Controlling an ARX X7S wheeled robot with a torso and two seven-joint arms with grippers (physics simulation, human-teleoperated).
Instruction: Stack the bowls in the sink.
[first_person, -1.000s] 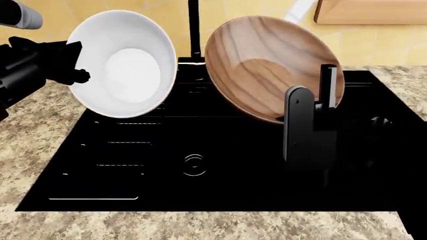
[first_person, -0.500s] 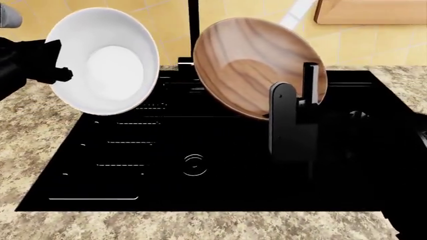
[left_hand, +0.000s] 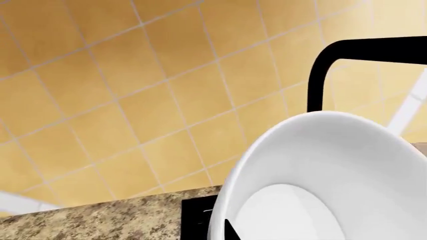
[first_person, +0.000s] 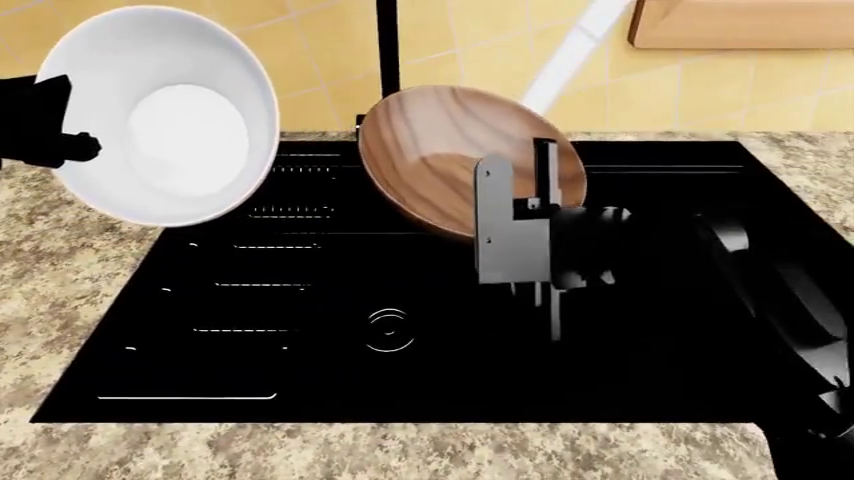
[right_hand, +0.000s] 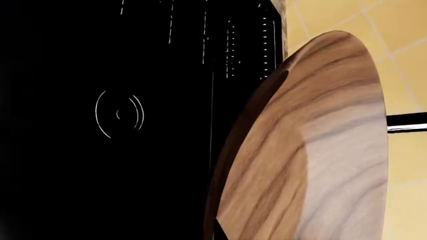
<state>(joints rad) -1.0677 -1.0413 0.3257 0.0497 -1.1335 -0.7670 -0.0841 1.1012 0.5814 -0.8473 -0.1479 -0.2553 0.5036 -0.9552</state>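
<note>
— Right gripper (first_person: 534, 215) is clamped on the rim of the wooden bowl (first_person: 447, 160), tilted in the air over the sink (first_person: 334, 380); the left gripper (first_person: 47, 125) pinches the edge of the white bowl (first_person: 160, 115), held high over the counter's left side.

— So how far along, would you say?

— Both bowls are lifted but neither rests in the basin; nothing is stacked yet; one must be set down by the drain (first_person: 387, 330), then the other nested in it.

— And the surroundings?

— Speckled granite countertop (first_person: 80, 290) around the matte black sink; yellow tiled wall (left_hand: 100, 100) behind; a black faucet (first_person: 388, 50) rising between the bowls.
</note>
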